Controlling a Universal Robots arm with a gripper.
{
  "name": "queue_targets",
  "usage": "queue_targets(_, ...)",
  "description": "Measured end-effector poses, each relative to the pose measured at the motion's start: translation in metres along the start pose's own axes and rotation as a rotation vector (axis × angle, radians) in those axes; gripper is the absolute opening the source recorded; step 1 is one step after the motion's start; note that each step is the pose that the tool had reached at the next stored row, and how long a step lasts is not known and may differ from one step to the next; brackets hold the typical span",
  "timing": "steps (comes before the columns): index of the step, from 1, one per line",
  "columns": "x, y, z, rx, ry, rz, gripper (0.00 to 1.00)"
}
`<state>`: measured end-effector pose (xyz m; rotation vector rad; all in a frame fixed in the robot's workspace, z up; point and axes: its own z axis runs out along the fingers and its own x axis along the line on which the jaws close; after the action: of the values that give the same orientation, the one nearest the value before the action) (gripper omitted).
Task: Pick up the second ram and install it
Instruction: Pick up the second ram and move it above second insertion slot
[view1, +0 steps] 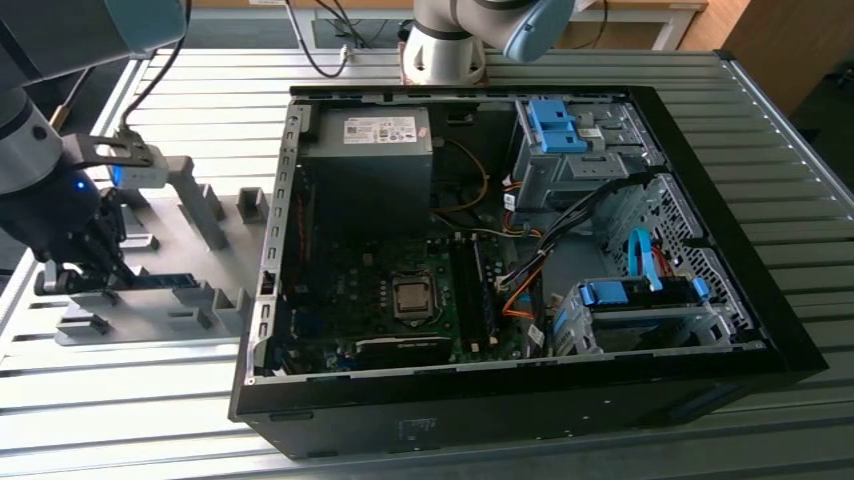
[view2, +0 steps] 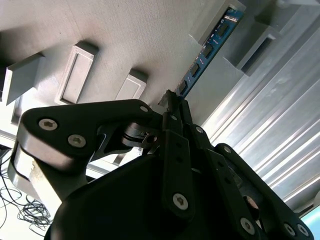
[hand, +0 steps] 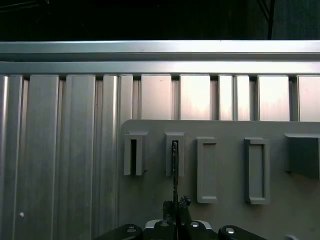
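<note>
Ribbed aluminium tabletop (view1: 134, 420) runs under everything, with a grey fixture plate (view1: 160, 330) lying at about nine o'clock in the exterior view. Nearest in both wrist views is the gripper (view2: 172, 100). Its black jaws are drawn narrow and pinch the near end of the second ram (view2: 210, 47). The robot arm (view1: 40, 150) reaches down to the plate from about ten o'clock in the exterior view.

The blue stick stands on its long edge, low on the plate, and runs straight away from the jaws. Black chips line its side in the second wrist view. In the first wrist view it shows edge-on as a thin dark line, and its far end sits in a slotted post (hand: 174, 152). A second slotted post (hand: 134, 155) stands just beside that one, and two raised rectangular frames (hand: 206, 170) sit on the post's other side.

At three o'clock from the plate, touching its edge, lies an open computer case (view1: 747, 330). Inside it the motherboard (view1: 360, 290) carries a bare processor in its socket (view1: 411, 297). A power supply (view1: 367, 160) sits toward twelve o'clock of the board, and blue drive brackets (view1: 554, 125) sit toward one o'clock. Farthest back, at twelve o'clock of the case, is the base of another arm (view1: 447, 50).
</note>
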<state>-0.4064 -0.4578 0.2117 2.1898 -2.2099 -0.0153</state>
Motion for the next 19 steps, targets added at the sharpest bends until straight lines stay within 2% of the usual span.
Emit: queue_targets(19, 0.0001, 0.0002, -0.0061, 0.0000, 0.0008, 0.000, 0.14)
